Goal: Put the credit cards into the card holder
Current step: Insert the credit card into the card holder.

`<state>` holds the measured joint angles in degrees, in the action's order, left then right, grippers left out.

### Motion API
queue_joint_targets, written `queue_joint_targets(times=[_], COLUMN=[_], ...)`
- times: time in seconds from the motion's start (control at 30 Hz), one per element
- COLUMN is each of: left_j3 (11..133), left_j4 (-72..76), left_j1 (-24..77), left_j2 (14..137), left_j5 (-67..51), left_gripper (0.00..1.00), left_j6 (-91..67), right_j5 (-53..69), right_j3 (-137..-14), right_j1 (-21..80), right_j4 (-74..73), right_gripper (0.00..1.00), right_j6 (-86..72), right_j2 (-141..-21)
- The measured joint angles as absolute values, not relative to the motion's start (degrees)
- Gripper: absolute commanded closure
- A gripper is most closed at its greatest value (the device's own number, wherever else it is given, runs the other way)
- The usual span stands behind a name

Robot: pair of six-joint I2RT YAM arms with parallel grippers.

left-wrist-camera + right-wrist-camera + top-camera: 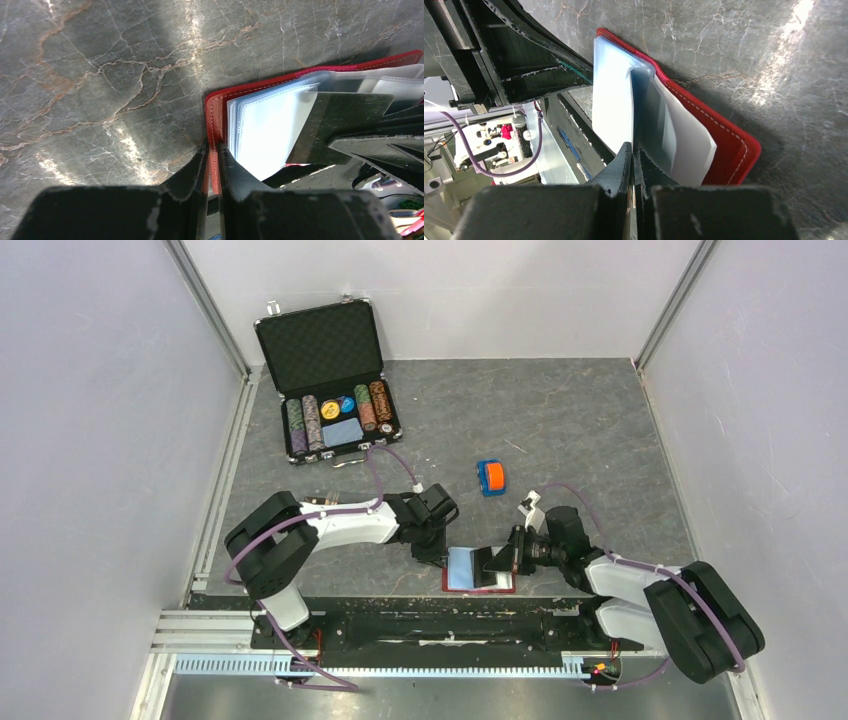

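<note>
Card holder (265, 125) cover pinched in left pincer (213, 150).

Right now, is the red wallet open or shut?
Open: the red wallet lies spread on the table, its clear sleeves fanned up, a dark card pinched by the right gripper.

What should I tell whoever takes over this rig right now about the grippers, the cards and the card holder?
Left gripper: shut on the cover edge of the red card holder.
Right gripper: shut on a dark card, held upright.
Blue-and-orange object: on the table beyond the holder, apart from both arms.
Done: holder lies open.
Left: slide the held card into a sleeve; none visibly in yet.
</note>
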<state>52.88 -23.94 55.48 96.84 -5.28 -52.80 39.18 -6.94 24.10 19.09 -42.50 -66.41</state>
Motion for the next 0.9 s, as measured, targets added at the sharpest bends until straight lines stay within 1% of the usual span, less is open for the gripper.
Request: queue_joint_targets(times=[0.3,0.63,0.9], left_j3=[53.3,52.73,51.27], left_j4=[-23.86,-22.35,-19.31], left_j1=[55.59,55.72,55.75], left_j2=[97.34,97.34,97.12], left_j5=[-6.11,-7.38,-9.63], left_gripper=[0.84,0.87,0.89], left_j6=[-52.77,-52.82,-52.99], right_j5=[41.28,38.94,38.13], right_j3=[-6.9,-4.43,-2.26], right_j1=[24.1,24.12,25.85], right_j4=[20.71,24.88,30.37], right_gripper=[1.0,1.0,1.0], right_j6=[-41.98,-44.45,-48.1], right_j2=[-67.99,-64.55,-66.89])
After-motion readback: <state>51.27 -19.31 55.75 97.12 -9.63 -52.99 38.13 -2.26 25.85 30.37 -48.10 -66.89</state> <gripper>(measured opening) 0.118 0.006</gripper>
